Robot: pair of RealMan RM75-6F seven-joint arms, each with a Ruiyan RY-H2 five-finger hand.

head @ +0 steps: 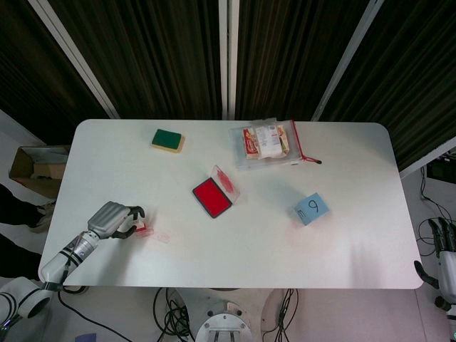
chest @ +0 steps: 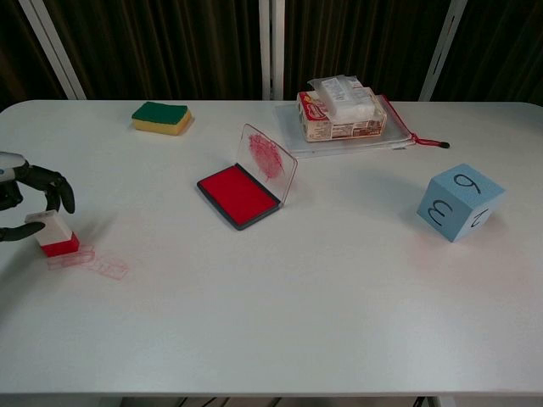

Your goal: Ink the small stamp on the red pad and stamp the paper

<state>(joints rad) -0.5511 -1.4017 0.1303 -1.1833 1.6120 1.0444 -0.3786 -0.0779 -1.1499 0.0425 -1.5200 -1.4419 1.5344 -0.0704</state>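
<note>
Small stamp [chest: 56, 236]: white block with red base, upright on the table at far left, beside faint red imprints [chest: 95, 262]. Red pad [chest: 237, 195]: dark tray, inked surface exposed, clear lid [chest: 270, 161] hinged open, near table centre.

The blue cube [chest: 461, 202], far from the fingers [chest: 53, 184] of the left hand, carries handwritten black digits: a 9 on its top face, a 3 and a 2 on its two front faces. The print on the food package [chest: 342, 110] is too small to read.
</note>
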